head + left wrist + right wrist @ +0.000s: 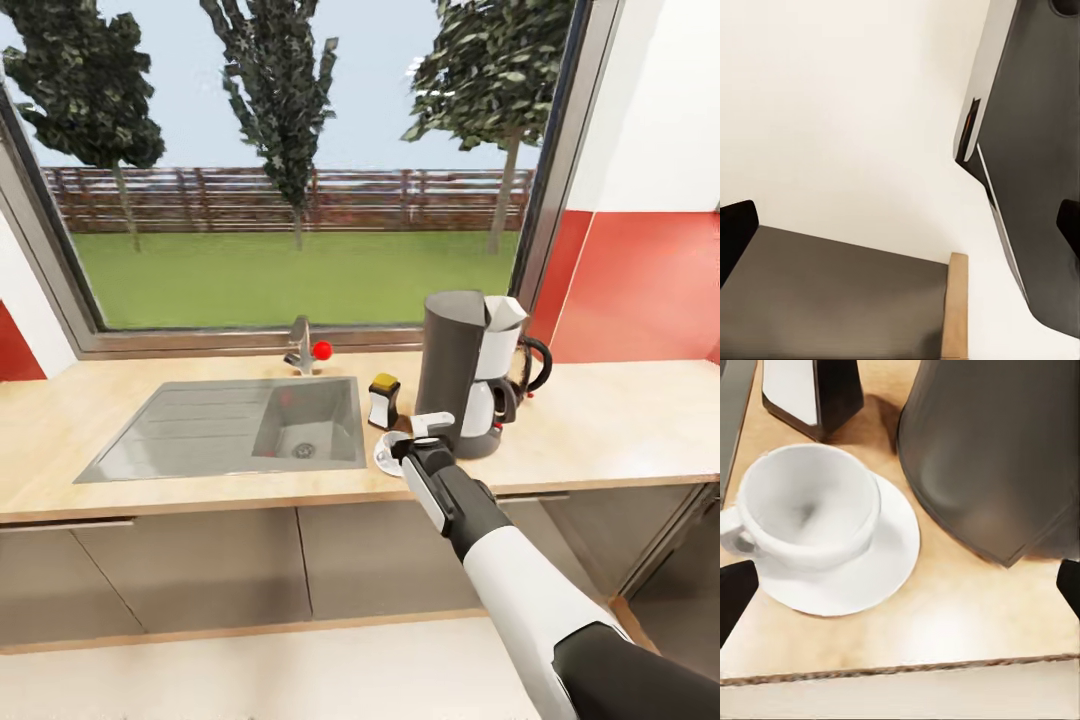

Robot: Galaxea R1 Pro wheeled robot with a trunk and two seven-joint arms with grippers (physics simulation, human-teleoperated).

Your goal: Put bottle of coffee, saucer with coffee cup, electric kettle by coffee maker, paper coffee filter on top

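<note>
Above the bench (620,420) edge, the right gripper (900,589) is hanging spread and empty, with the coffee cup (806,506) sitting on the saucer (870,566) beside the coffee maker (465,370). Retreating straight back looks wisest, avoiding nudging the cup's rim.

A window (300,160) shows trees (280,90), a fence (230,198) and lawn (290,275); below it a tap (301,345) with a red knob (322,349), and grey cabinets (230,570).
</note>
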